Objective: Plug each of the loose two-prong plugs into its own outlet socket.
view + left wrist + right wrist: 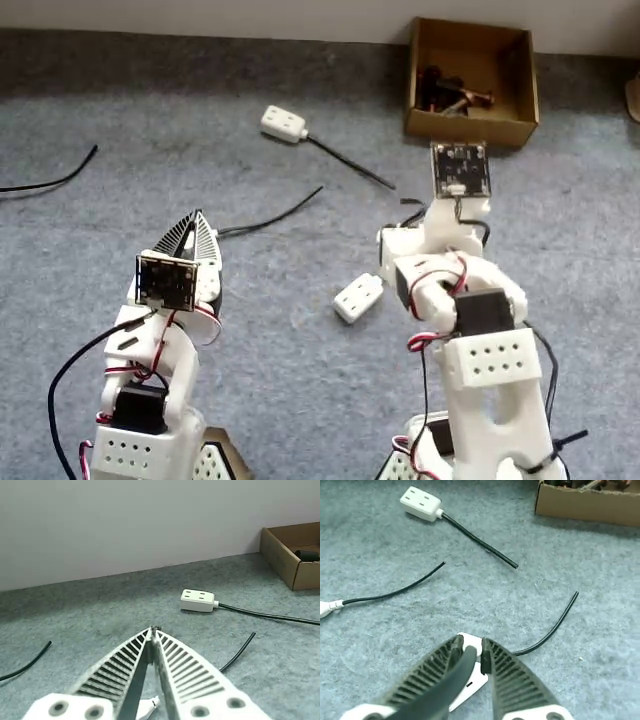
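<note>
Pointing up-frame, my left gripper, tips together, faces the white plastic socket block lying slantwise at upper centre. My right gripper, also shut, sits nearer the second white block.

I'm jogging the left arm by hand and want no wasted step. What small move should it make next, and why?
Probably open the left gripper: its fingers are shut, tips touching, while a small white plug on a black cable seems to lie ungripped on the grey carpet just beneath it. Opening comes before any grasp.
</note>
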`<state>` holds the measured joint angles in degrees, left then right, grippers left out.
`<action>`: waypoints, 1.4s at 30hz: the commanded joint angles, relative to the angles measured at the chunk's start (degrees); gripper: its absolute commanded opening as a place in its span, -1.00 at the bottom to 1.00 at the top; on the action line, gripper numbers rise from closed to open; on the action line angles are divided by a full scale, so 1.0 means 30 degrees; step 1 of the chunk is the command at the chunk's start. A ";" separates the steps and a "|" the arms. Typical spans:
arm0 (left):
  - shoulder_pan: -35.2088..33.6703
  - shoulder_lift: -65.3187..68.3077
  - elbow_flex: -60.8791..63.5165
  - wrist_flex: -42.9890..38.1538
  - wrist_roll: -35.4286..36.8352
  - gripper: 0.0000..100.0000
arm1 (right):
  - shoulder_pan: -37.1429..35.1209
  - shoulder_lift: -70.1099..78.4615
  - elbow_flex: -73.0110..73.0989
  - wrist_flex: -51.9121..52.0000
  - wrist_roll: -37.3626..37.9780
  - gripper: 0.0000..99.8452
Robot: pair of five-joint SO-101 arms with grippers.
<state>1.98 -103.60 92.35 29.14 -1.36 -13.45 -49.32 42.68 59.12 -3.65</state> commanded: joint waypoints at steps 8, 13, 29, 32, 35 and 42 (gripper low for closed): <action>-0.0864 -0.0249 -0.0249 -0.0352 0.0147 -0.99 | 0.0278 0.8425 -0.9714 0.7985 -0.5158 -0.99; -0.0835 -0.0249 -0.0249 -0.0352 0.0147 -0.99 | 0.0249 1.0066 -1.0681 0.9744 -0.6974 -0.99; -0.0864 -0.0249 -0.0249 -0.0352 0.0117 -0.99 | -0.1128 1.0330 -0.8923 0.6081 -0.9524 -0.99; -0.0864 -0.0249 -0.0249 -0.0352 0.0117 -0.99 | -0.1128 1.0330 -0.8103 0.5495 -0.9729 -0.99; -0.0864 -0.0249 -0.0249 -0.0352 0.0117 -0.99 | -0.1128 1.0330 -0.7458 0.5348 -0.8000 -0.99; -0.0864 -0.0249 -0.0220 -0.0352 0.0088 -0.99 | -0.1099 1.0359 -0.7311 0.5348 -0.7678 -0.99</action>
<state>0.04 -103.60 92.35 29.14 -1.36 -16.18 -17.85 21.32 76.44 -27.56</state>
